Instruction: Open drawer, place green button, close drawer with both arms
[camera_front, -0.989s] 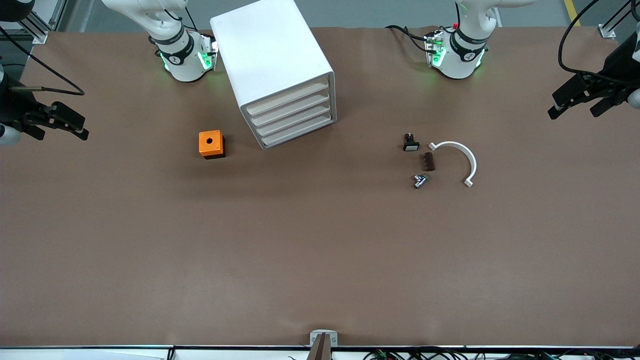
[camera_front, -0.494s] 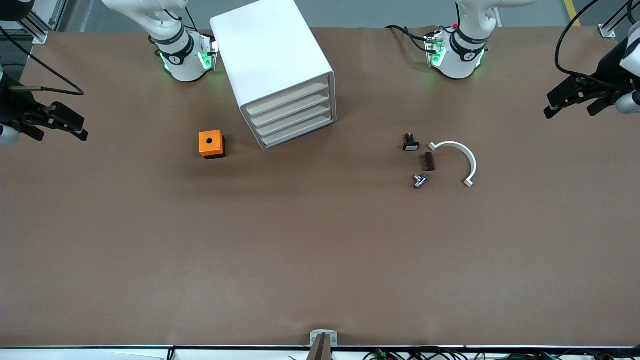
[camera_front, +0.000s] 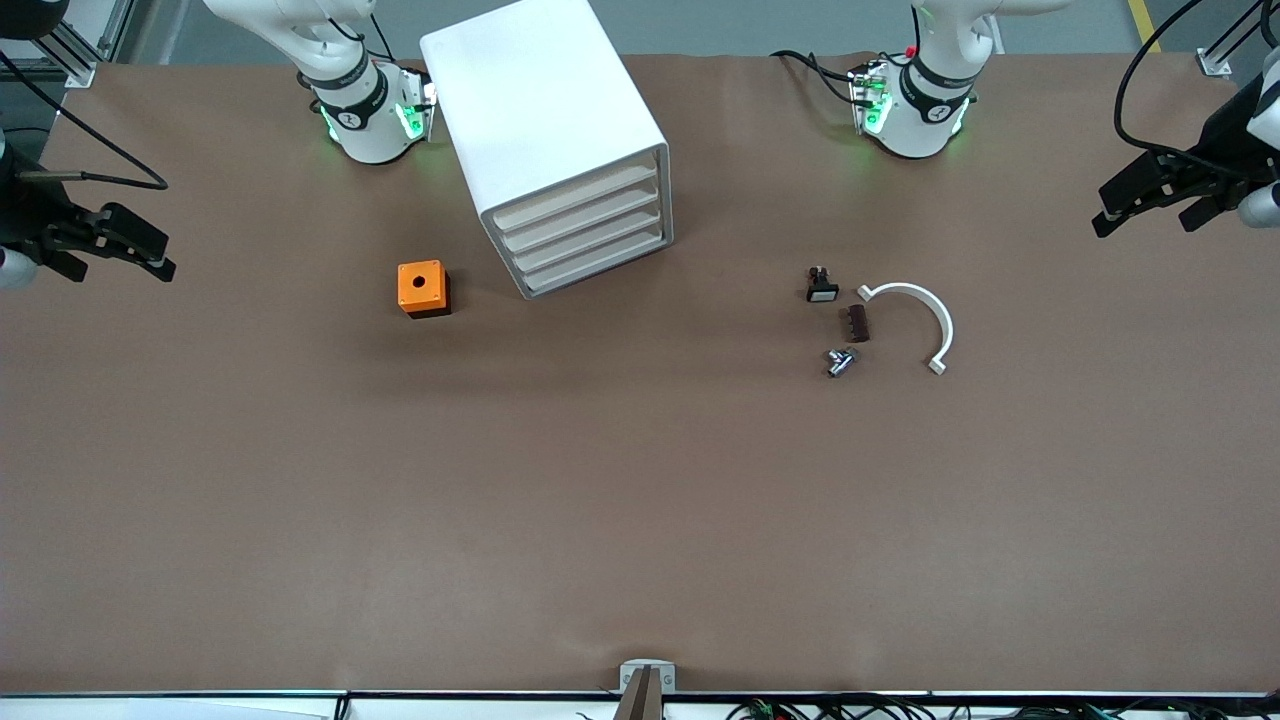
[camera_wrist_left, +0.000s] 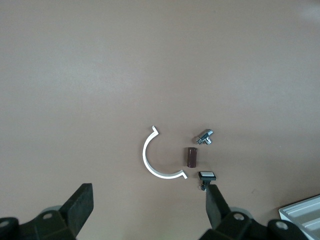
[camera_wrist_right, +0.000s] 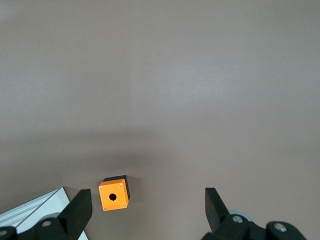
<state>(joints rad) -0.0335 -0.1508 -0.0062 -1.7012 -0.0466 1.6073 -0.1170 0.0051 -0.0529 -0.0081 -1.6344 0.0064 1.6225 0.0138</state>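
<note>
Found the white drawer box (camera_front: 545, 130) on the desk (camera_front: 640, 500), between the two arm bases, with all four drawers (camera_front: 585, 235) pushed in. Spotted the button (camera_front: 822, 287), small and black with a pale top, lying out on the desk toward the left arm's end. Could not tell its green from here. Saw it just beside a brown block (camera_front: 858, 323) and a white curved piece (camera_front: 935, 315), with a little metal piece (camera_front: 840, 362) nearer the front camera. Noticed an orange box (camera_front: 423, 288) beside the drawer box, toward the right arm's end.

Saw the left hand (camera_front: 1147, 222) up over the left arm's end of the desk, fingers spread wide, holding nothing. Saw the right hand (camera_front: 120, 272) over the right arm's end, also spread wide and holding nothing.

Looked like a job for the drawers, with the button out and every drawer in. Seemed best to hold the drawer box steady with one hand and pull one drawer straight out, slowly. Seemed wise to pinch the button alone, not the brown block next to it.
</note>
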